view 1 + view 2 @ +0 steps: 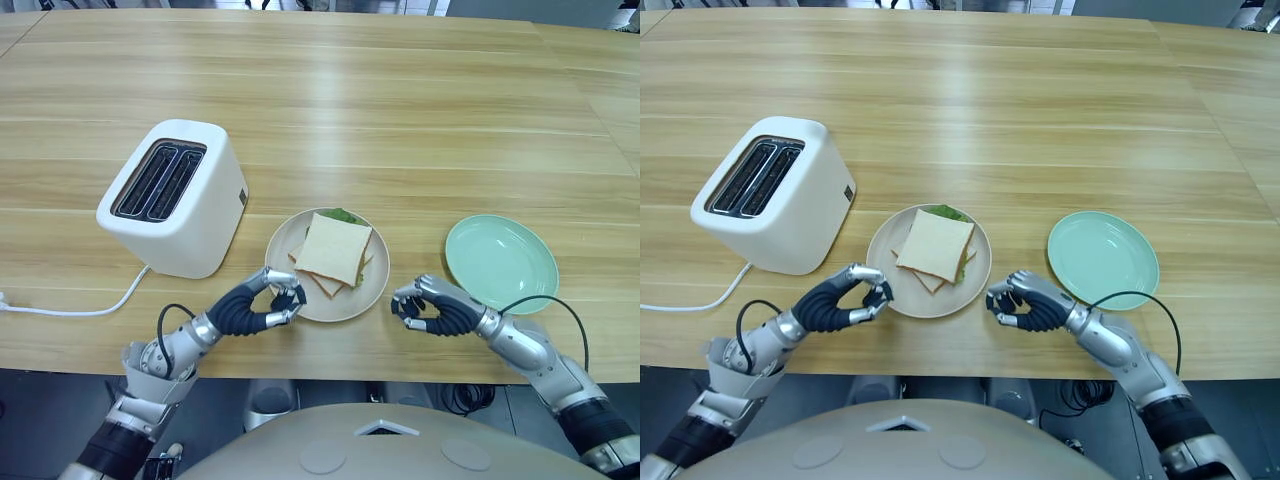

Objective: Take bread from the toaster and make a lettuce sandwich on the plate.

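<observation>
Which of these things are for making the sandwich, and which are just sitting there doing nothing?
For the job:
toaster
tan plate
bread slices, stacked on that plate
lettuce, peeking out from under the top slice

Just lying about:
green plate, to the right of the sandwich
white cord, trailing from the toaster across the table

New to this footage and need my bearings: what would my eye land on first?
A sandwich, lettuce peeking from its far edge, lies on the beige plate front and centre, flanked by the curled left hand and right hand. A white toaster stands to the left, a green plate to the right.
</observation>
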